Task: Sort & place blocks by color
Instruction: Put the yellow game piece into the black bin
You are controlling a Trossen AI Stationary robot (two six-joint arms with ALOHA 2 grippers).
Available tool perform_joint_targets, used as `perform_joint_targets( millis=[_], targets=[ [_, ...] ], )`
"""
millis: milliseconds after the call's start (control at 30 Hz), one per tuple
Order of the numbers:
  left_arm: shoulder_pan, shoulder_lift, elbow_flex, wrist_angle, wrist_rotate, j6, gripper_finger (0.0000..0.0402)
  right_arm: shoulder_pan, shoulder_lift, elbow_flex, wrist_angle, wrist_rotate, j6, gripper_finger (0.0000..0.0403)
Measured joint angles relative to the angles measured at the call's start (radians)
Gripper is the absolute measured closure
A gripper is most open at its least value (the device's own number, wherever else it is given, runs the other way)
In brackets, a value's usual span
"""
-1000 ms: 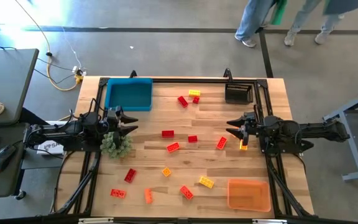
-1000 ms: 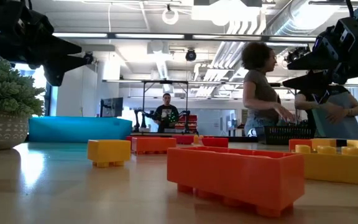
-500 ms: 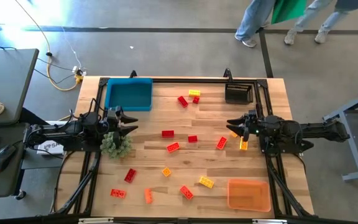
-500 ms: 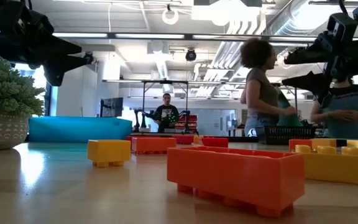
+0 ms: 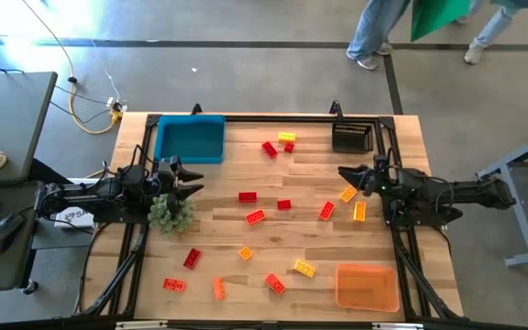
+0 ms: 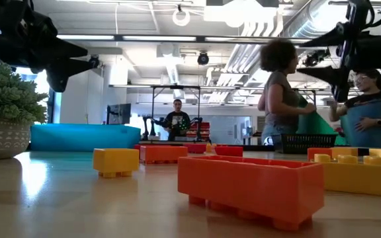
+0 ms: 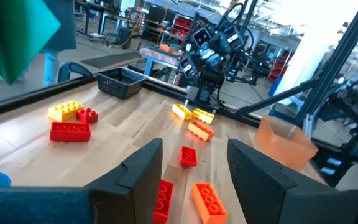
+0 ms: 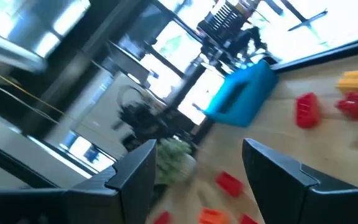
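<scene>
The table (image 5: 273, 234) is pale, matt planked wood. The studded blocks (image 6: 250, 186) look like smooth, glossy plastic; the orange bin (image 5: 368, 286) is translucent plastic.

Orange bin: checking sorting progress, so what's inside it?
No block shows inside the orange bin from above; only its floor shows through. All blocks, like the yellow one nearby, lie on the table.

red, orange, yellow blocks (image 5: 255, 216)

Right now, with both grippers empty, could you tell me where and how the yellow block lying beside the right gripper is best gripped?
Probably from straight above, across its two long sides. The yellow block lies flat on the table, studs up, long axis running near to far, with bare wood on both flanks. The right gripper hangs open just beyond it, but it would need to come down and turn to point downward.
</scene>
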Motion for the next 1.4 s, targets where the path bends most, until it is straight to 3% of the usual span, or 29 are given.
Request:
perform_joint_targets(
  millis=[233,400,633,967,1400],
  targets=[
    [0.0,0.0,0.0,0.001,0.0,-0.025,0.0232,0.0,0.0,0.005,0.106,-0.001,0.047,0.0178],
    [0.0,0.0,0.0,0.001,0.0,-0.025,0.0232,0.0,0.029,0.107,0.047,-0.002,0.024,0.0178],
    [0.0,0.0,0.0,0.001,0.0,-0.026,0.0232,0.0,0.156,0.374,-0.335,0.017,0.08,0.0178],
    [0.0,0.0,0.0,0.001,0.0,-0.025,0.0232,0.0,0.418,0.696,-0.937,-0.055,0.411,0.0178],
    [0.0,0.0,0.0,0.001,0.0,-0.025,0.0232,0.0,0.694,0.75,-1.231,-0.266,0.674,0.0178]
  ],
)
